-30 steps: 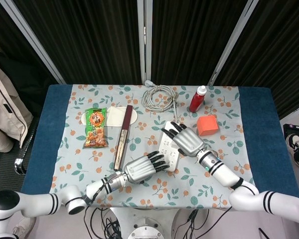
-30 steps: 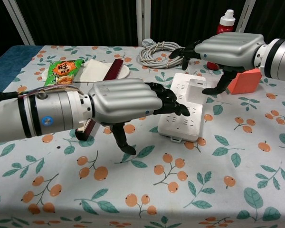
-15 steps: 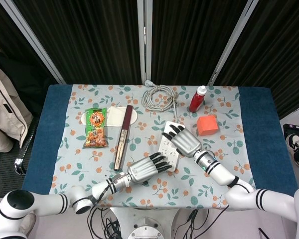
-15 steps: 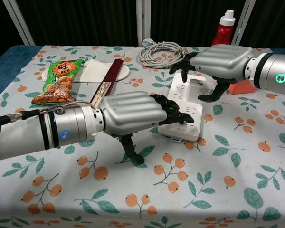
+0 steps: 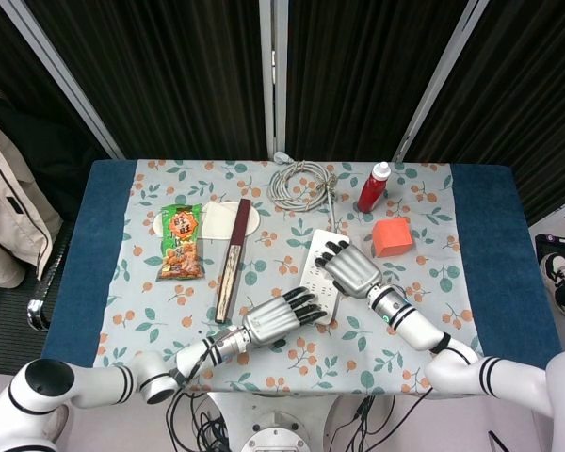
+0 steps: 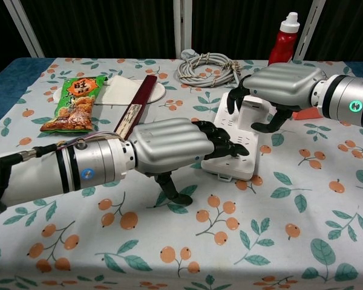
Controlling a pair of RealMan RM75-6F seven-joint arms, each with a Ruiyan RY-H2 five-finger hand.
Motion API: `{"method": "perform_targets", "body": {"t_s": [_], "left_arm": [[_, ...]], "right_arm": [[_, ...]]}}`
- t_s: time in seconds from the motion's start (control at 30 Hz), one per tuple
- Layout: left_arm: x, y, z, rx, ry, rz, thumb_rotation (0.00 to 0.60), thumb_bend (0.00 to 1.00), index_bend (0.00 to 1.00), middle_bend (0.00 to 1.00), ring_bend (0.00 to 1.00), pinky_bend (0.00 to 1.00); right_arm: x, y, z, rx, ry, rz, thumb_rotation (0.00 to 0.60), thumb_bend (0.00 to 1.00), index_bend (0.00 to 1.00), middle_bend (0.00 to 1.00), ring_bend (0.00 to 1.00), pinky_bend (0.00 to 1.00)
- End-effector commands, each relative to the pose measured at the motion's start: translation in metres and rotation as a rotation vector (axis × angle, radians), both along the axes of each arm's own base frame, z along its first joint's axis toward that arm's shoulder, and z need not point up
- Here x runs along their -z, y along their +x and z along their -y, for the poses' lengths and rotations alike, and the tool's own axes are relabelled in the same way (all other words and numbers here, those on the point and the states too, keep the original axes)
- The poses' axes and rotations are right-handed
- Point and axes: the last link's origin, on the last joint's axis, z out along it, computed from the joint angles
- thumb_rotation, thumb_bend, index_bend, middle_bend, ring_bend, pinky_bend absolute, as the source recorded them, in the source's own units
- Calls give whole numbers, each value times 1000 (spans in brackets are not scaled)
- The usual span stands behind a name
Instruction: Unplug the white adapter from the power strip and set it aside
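The white power strip (image 6: 237,148) (image 5: 315,275) lies mid-table, with the white adapter (image 6: 254,111) plugged in at its far end. My right hand (image 6: 279,84) (image 5: 350,268) hovers low over the adapter, fingers (image 6: 232,100) curled down its left side and thumb at its right. Whether they touch it I cannot tell. In the head view the hand hides the adapter. My left hand (image 6: 169,142) (image 5: 278,318) reaches in from the near left, its fingertips (image 6: 231,147) resting on the near end of the strip, holding nothing.
A coiled cable (image 6: 209,67) and a red bottle (image 6: 284,37) stand behind the strip. An orange block (image 6: 307,110) sits just right of my right hand. A dark flat stick (image 6: 136,110), a white plate (image 5: 228,221) and a snack bag (image 6: 75,101) lie left.
My right hand has dropped lower over the adapter and curled its fingers around it. My left hand has come down until its fingertips lie on the strip.
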Motion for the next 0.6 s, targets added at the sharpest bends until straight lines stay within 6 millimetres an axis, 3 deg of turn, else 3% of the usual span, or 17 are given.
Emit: {"method": "perform_targets", "body": {"t_s": [0.03,0.2,0.6], "left_arm": [[1,0,0,-4,-4,3,600,77,75,149,52,92],[3,-1,-1,-13,-13,3,600,77,76,150,52,93],[2,-7,-4,-56,-42,9,600,77,84,150,52,93]], "right_arm": [[1,-1,-1,1,2,1,600,327,353,354,184,296],[4,-4,-1,5,10,0,600,333,423,385,217,322],[6,-11,0,18,15,50,600,477,740,558,380,418]]}}
